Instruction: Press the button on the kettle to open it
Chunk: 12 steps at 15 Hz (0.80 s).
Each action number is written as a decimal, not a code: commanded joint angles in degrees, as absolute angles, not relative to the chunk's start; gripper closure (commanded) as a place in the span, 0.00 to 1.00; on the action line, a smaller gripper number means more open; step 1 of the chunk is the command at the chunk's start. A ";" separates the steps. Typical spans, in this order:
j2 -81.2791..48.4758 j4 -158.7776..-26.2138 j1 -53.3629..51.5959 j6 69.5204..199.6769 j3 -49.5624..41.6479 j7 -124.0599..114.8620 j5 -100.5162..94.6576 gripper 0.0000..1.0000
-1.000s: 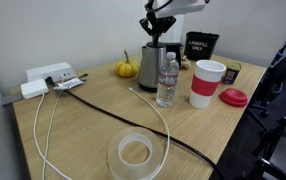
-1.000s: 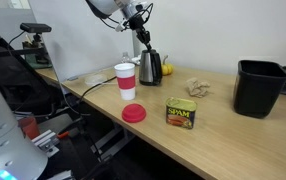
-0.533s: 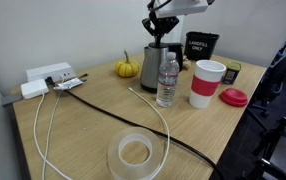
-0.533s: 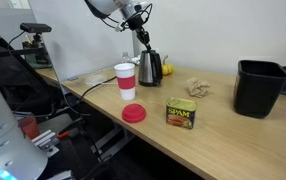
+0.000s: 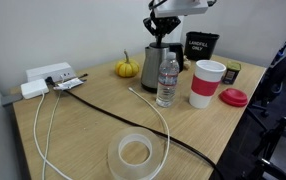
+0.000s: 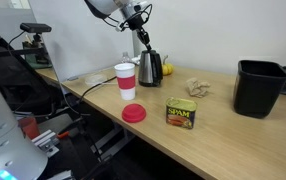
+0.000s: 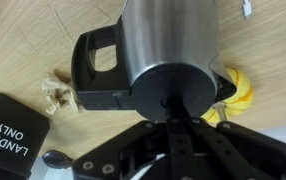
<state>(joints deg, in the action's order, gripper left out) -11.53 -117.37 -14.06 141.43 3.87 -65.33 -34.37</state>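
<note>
The brushed steel kettle (image 5: 151,68) with black lid and handle stands at the back of the wooden table; it also shows in an exterior view (image 6: 149,68). In the wrist view the kettle (image 7: 168,40) fills the middle, its black lid (image 7: 171,92) facing me and its handle (image 7: 98,70) to the left. My gripper (image 7: 173,112) is shut, fingertips together, touching the lid's centre. In both exterior views the gripper (image 5: 159,38) (image 6: 143,47) comes down onto the kettle's top.
A clear water bottle (image 5: 167,82), a red-and-white cup (image 5: 207,84), a red lid (image 5: 233,97), a tape roll (image 5: 135,152), a black cable (image 5: 113,112) and a small pumpkin (image 5: 127,68) stand nearby. A crumpled brown paper, Spam tin (image 6: 180,113) and black bin (image 6: 259,88) are apart.
</note>
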 commanded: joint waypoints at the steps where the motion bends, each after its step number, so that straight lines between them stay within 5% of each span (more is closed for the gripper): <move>1: -10.86 -120.19 -13.67 142.46 3.58 -66.21 -33.74 1.00; 12: -4.06 -123.00 -12.90 143.72 3.79 -68.51 -36.33 1.00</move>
<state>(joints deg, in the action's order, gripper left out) -7.16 -120.48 -13.79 141.53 3.52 -67.05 -34.75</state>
